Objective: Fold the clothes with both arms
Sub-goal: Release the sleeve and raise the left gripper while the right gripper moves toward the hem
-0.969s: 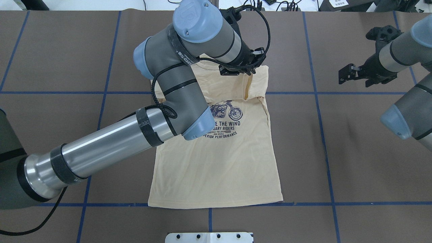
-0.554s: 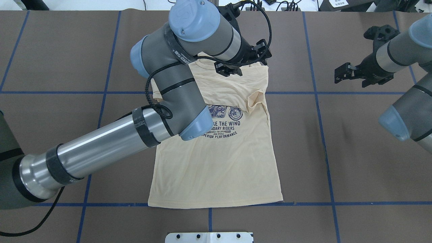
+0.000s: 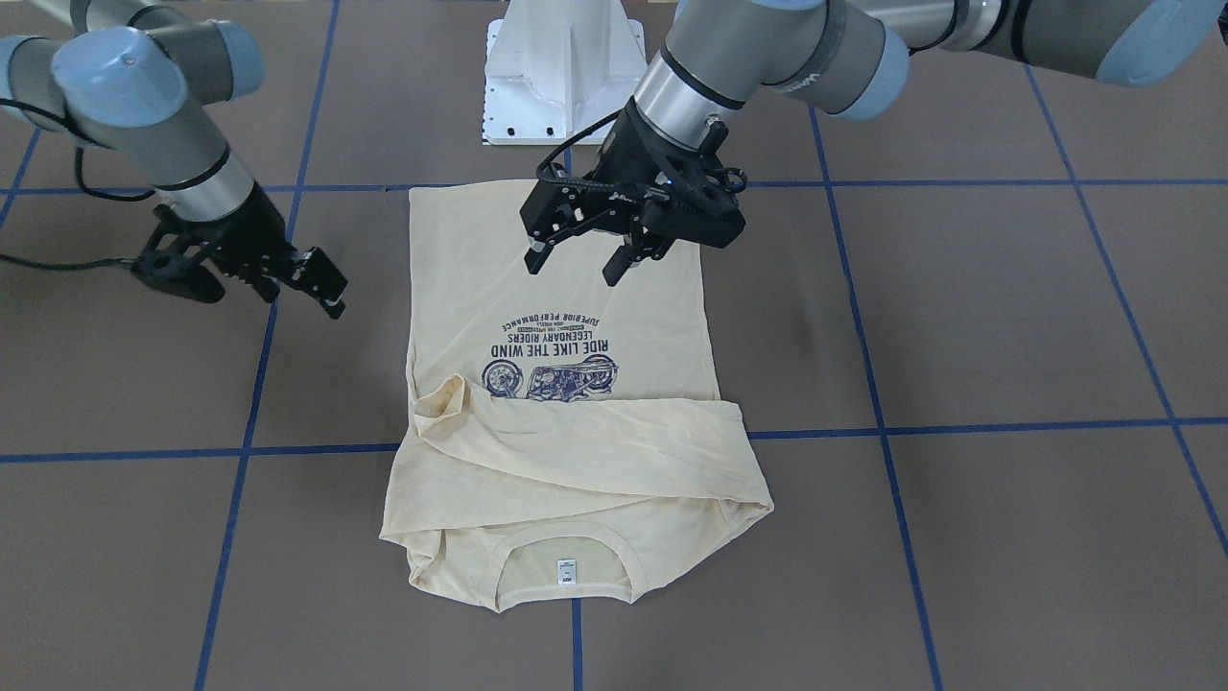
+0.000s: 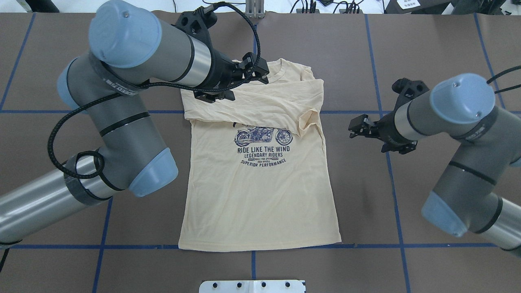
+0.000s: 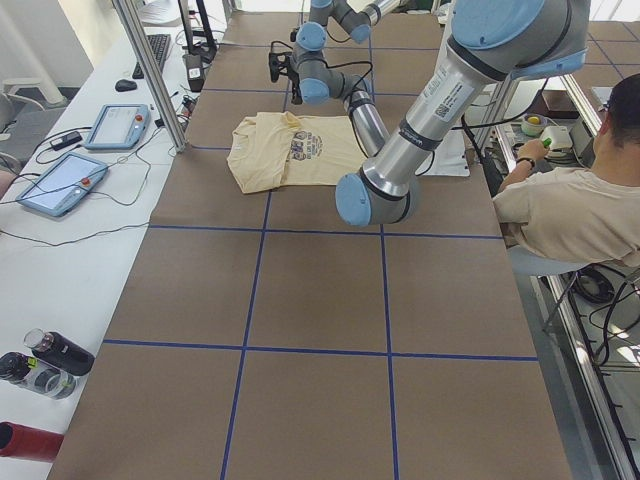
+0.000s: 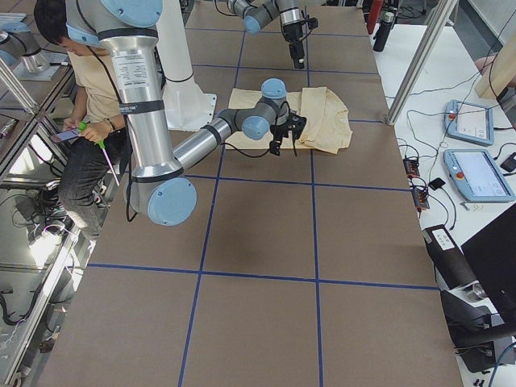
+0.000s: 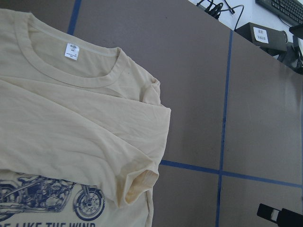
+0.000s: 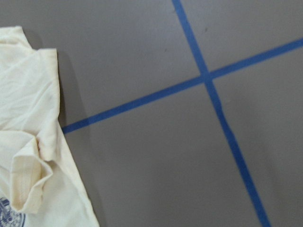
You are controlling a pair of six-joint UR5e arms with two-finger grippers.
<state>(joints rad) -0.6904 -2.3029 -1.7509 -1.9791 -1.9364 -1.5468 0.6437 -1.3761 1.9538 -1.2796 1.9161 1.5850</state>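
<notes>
**Finding:** T-shirt (image 4: 260, 195) lies flat and face up, with a sleeve folded across just collar-side of the motorcycle print (image 4: 263, 136).

**Grippers:** Left gripper (image 3: 571, 271) hangs raised over the print, jaws wide and empty. Right gripper (image 3: 336, 293) is off the fabric beside the print, jaws apparently parted, though the view is poor.

**Recommendation:** pinch matching corners level and lift both together.

**Containers:** bottles (image 5: 58, 352) stand well apart from the print; contents indiscernible.

My overhead looks down from behind; the front camera faces back. Side cameras sit far along the desk (image 5: 320, 290). Both close wrist views share the T-shirt cuff (image 7: 138, 182).
</notes>
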